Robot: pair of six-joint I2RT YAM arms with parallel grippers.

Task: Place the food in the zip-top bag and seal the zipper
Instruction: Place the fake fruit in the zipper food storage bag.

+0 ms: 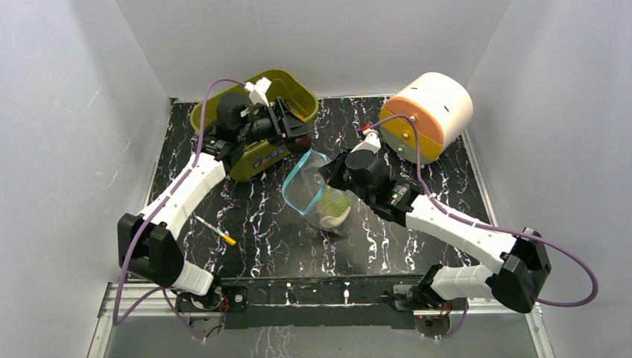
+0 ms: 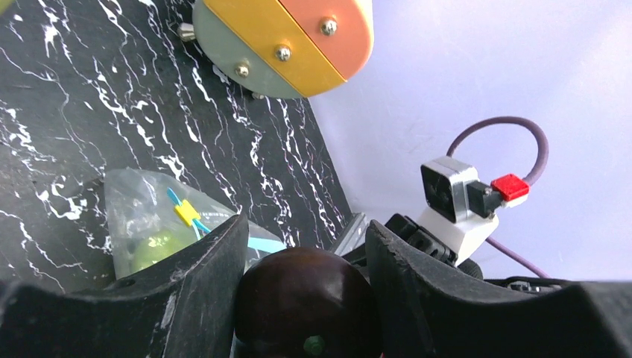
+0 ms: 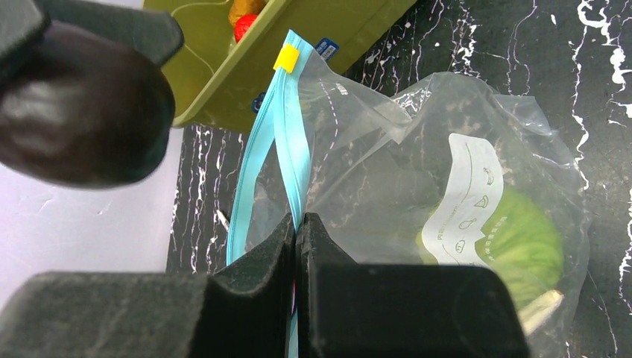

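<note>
The clear zip-top bag (image 1: 317, 195) stands in the middle of the table with its mouth open toward the left. A pale-green cabbage (image 1: 333, 203) and a white piece (image 1: 335, 218) are inside. My right gripper (image 1: 332, 170) is shut on the bag's blue-teal zipper (image 3: 287, 119), below its yellow end (image 3: 286, 57). My left gripper (image 1: 294, 130) is shut on a dark purple-black round food piece (image 2: 305, 302). It holds the piece in the air just left of the bag's mouth, and it also shows in the right wrist view (image 3: 82, 119). Red and orange fruits (image 3: 244, 26) lie in the bin.
The olive-green bin (image 1: 291, 86) sits at the back left, right behind the left gripper. A cream cylinder with an orange and yellow face (image 1: 428, 112) lies at the back right. A thin yellow-tipped stick (image 1: 216, 231) lies on the black marbled table at the front left.
</note>
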